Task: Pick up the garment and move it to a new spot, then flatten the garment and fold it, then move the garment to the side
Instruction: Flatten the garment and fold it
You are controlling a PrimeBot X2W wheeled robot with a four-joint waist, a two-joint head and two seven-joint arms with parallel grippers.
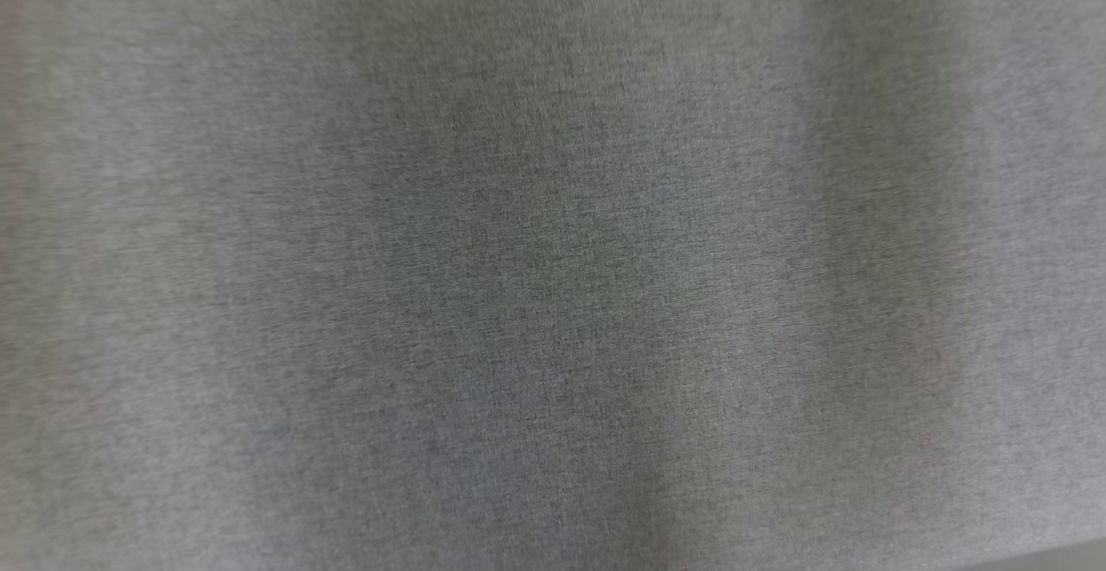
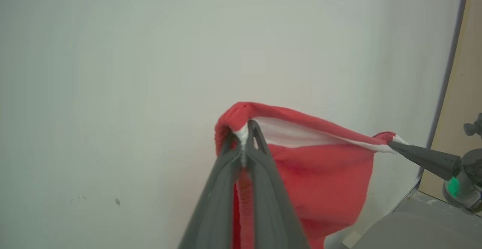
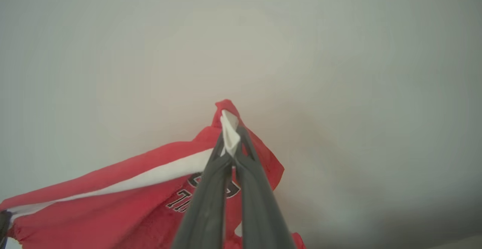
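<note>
The garment (image 2: 320, 173) is hanging in the air, stretched between your two end effectors in front of a pale wall (image 2: 113, 72). It is red with a white band (image 2: 286, 134) along its top edge, and the rest is drooping below that edge.

Your left end effector (image 2: 244, 128) is gripping one upper corner. Its fingers are pressed together on a bunch of red and white cloth, and a gathered red fold is running down between them. In the left wrist view, the top edge is sloping away to the right, where your right end effector (image 2: 393, 144) is pinching the other corner at its tip.

In the right wrist view, that end effector is clamping a white fold of the trim, which is poking up past the fingertips (image 3: 241, 138). The red cloth is spreading down and to the left from there. Dark lettering (image 3: 184, 200) is showing just beside the fingers, too cut off to read.

The head view is giving you a blurred grey woven surface (image 1: 553, 260).
</note>
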